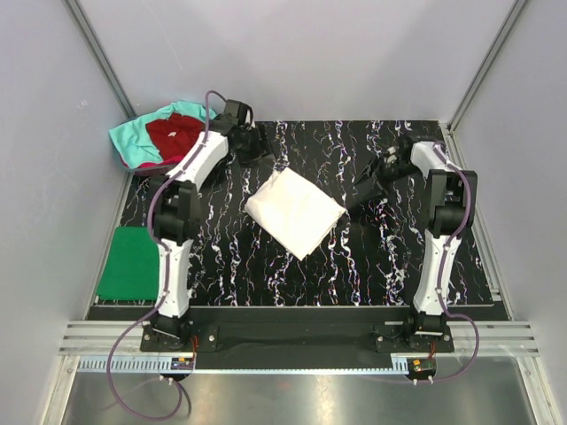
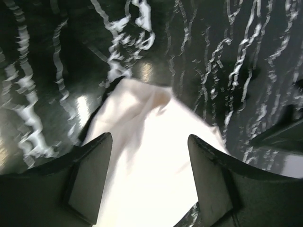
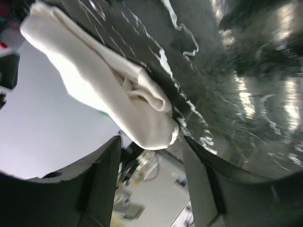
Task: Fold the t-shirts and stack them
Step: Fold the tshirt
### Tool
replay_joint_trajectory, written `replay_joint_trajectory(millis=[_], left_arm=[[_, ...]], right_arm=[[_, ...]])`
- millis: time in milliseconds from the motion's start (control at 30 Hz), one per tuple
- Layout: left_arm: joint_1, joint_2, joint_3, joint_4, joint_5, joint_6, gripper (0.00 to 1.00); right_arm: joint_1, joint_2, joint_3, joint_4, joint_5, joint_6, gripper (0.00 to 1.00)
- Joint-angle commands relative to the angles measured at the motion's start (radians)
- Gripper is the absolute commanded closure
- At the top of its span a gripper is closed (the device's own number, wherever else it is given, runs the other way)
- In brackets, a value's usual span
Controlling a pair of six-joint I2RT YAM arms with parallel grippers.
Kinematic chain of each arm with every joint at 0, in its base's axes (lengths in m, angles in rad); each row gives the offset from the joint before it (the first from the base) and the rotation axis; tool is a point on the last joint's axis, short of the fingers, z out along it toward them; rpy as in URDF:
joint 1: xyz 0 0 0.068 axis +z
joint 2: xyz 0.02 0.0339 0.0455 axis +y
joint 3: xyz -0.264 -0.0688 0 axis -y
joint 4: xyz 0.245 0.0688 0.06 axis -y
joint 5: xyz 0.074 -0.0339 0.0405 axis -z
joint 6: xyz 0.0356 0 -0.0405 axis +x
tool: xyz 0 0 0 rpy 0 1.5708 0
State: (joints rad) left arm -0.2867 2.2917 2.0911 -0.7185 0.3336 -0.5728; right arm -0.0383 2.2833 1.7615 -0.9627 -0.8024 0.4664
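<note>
- While the white t-shirt [image 1: 294, 211] lay folded at the middle of the table [image 1: 354, 266], the left gripper [image 2: 149, 139] and the right gripper [image 3: 150, 142] stood open and empty.
- Stacking it well called for pinching every layer.

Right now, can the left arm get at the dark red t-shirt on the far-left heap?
Probably yes. The dark red t-shirt lies uncovered on the teal t-shirt, and the left pincer hangs open and empty just to its right. Only the arm's own link overlaps the heap's edge.
</note>
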Motion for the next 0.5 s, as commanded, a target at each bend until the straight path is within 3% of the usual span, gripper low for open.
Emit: replay_joint_trajectory(millis=[0,33,67,133,167,300,467], left_arm=[[0.006,-0.225,-0.078,-0.03,-0.148,0.137,0.33],[0.006,-0.248,-0.119,-0.03,-0.146,0.142,0.36],[0.003,-0.292,-0.199,-0.024,-0.099,0.145,0.46],[-0.005,-0.348,-0.314,0.025,-0.065,0.136,0.52],[-0.009,-0.401,-0.424,0.051,-0.048,0.133,0.51],[-0.041,-0.503,-0.618,0.189,0.03,0.073,0.47],[-0.149,-0.57,-0.68,0.165,0.028,0.073,0.47]], right_arm=[[-0.003,-0.059,0.114,-0.148,0.195,-0.098,0.38],[-0.003,-0.077,0.119,-0.166,0.225,-0.124,0.38],[0.0,-0.091,0.113,-0.159,0.239,-0.133,0.37],[0.003,-0.113,0.087,-0.134,0.218,-0.143,0.36],[0.005,-0.111,0.089,-0.12,0.18,-0.144,0.36],[0.02,-0.076,0.122,-0.025,0.131,-0.109,0.34],[0.034,0.063,0.243,0.019,0.109,-0.092,0.34]])
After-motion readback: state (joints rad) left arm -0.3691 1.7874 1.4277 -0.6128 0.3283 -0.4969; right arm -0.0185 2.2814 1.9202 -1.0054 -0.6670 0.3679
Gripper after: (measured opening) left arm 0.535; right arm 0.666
